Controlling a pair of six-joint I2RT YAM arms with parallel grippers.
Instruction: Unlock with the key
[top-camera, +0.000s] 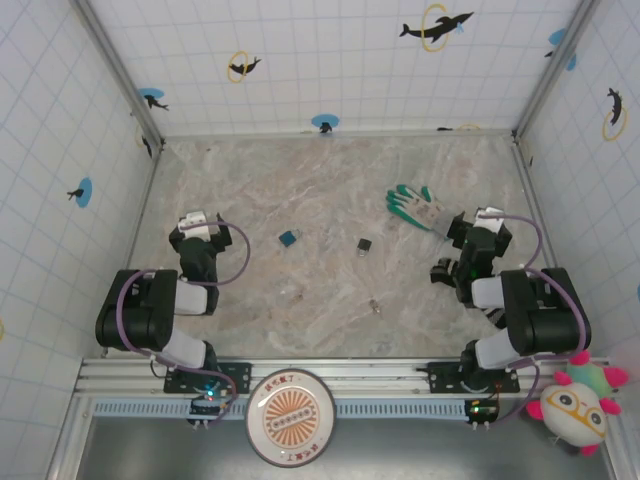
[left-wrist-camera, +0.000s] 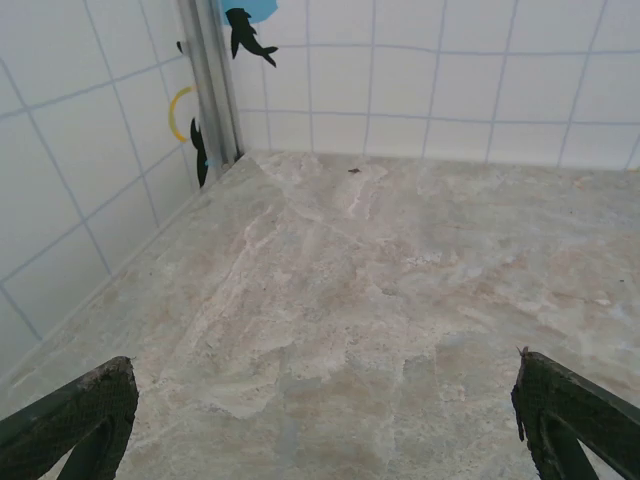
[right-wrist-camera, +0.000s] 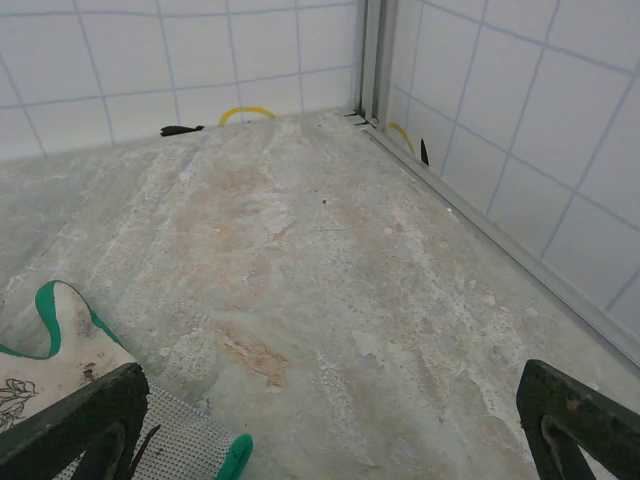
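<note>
The key (top-camera: 375, 307) is a tiny silvery sliver lying on the marble table (top-camera: 330, 190), in front of centre and between the two arms. My left gripper (top-camera: 203, 228) sits at the left side, far from the key; in its wrist view it (left-wrist-camera: 318, 365) stands open over bare marble. My right gripper (top-camera: 478, 222) is at the right side, beside a green-and-white glove (top-camera: 420, 207). Seen from the right wrist, it (right-wrist-camera: 332, 372) is open, nothing between the fingers, with the glove (right-wrist-camera: 70, 350) by its left finger (right-wrist-camera: 85, 420).
A small teal-blue padlock (top-camera: 289, 238) and a small dark padlock lie mid-table, behind the key. Tiled walls with metal corner posts (top-camera: 120, 70) enclose the table on three sides. A round disc (top-camera: 290, 416) and a plush toy (top-camera: 575, 405) sit beyond the near rail.
</note>
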